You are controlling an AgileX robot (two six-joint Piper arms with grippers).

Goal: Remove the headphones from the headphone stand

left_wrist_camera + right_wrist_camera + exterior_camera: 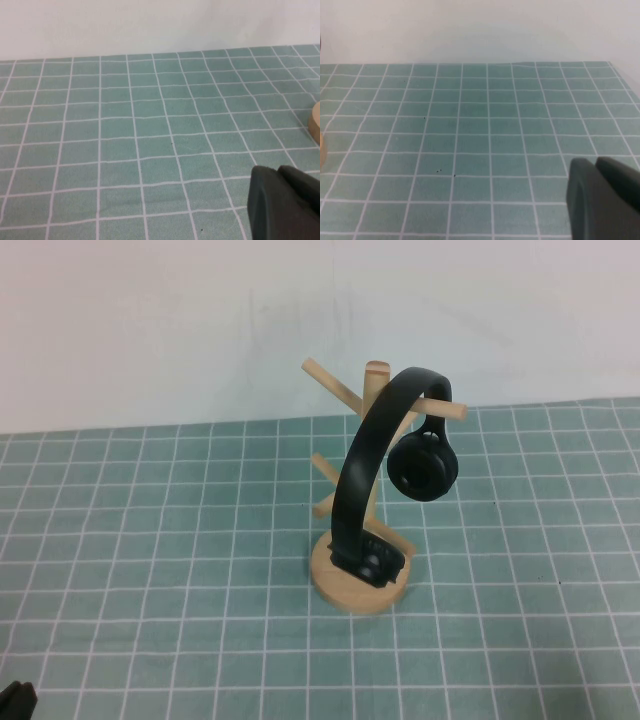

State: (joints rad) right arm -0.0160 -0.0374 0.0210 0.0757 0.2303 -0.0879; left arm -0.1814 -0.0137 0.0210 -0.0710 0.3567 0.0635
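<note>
The black headphones (372, 455) hang on the light wooden headphone stand (375, 380) in the middle of the table. The band lies over the top pegs, one ear cup (423, 466) hangs at the right, and the other rests on the disc base (340, 590). My left gripper (277, 172) is shut and empty, low over the mat, left of the stand; a corner of it shows in the high view (15, 700). The base edge (316, 120) shows in the left wrist view. My right gripper (595, 162) is shut and empty, right of the stand, out of the high view.
A green mat with a white grid (150, 540) covers the table. A white wall (200, 320) stands behind it. The mat's far right edge (620, 75) shows in the right wrist view. A sliver of the stand's base (321, 147) shows there too.
</note>
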